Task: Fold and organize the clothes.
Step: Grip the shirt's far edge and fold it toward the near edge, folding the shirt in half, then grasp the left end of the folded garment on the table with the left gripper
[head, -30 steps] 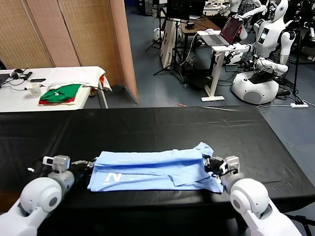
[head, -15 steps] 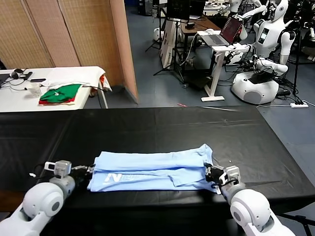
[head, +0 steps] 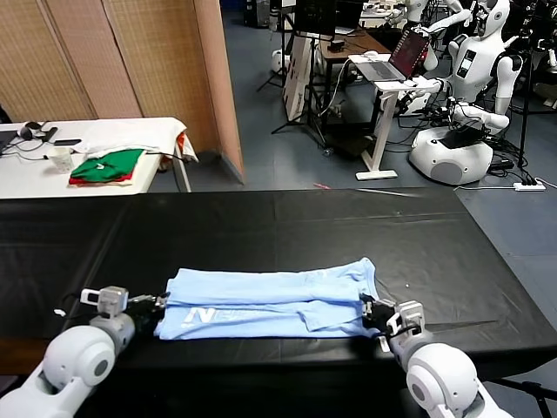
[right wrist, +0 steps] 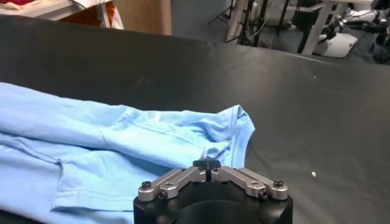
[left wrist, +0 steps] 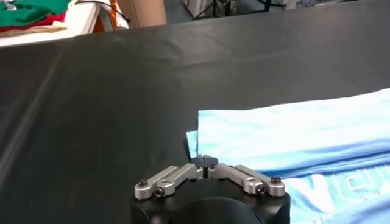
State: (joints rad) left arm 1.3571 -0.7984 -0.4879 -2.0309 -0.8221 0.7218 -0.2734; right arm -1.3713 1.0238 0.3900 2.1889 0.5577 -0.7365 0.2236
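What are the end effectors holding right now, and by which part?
The light-blue T-shirt, apparently: the left end effector pinches the edge at its left end, the right end effector the edge at its right end.

Folded blue T-shirt (right wrist: 109, 152) (creased), right claw (right wrist: 208, 167) over its edge
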